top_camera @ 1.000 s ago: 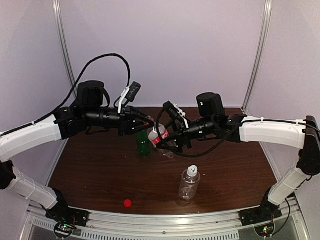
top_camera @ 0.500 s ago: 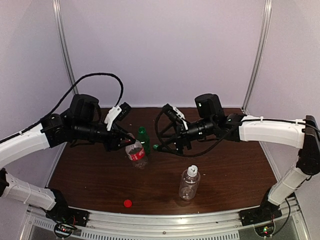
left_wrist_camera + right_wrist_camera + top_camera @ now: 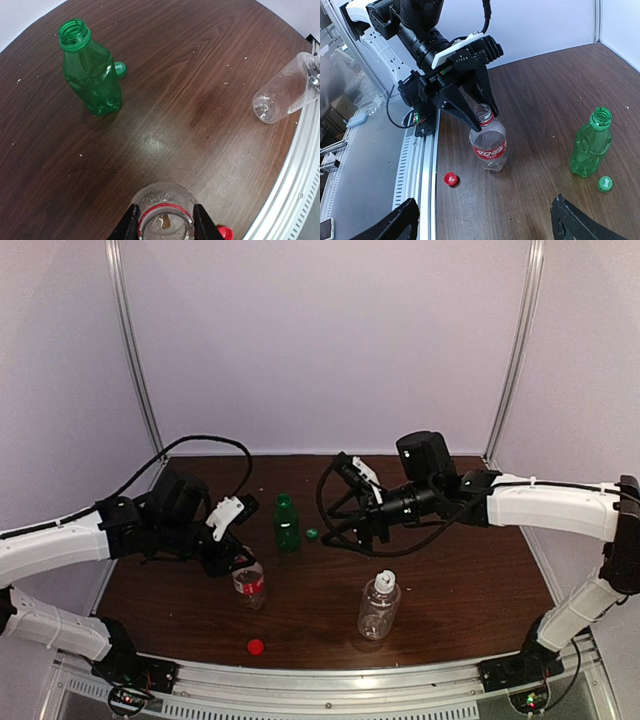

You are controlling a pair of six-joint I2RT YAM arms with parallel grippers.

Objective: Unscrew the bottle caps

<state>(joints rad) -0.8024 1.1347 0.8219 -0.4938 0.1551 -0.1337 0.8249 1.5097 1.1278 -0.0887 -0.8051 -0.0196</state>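
Left hand low and pinched, right hand spread wide.

The dark surface bears a red-label bottle in the left hand, with a green bottle and green cap ahead. Rightward stands a smooth bottle, and nearer a red cap.

Red label on the short clear bottle has white script, too small to read. No other text legible.
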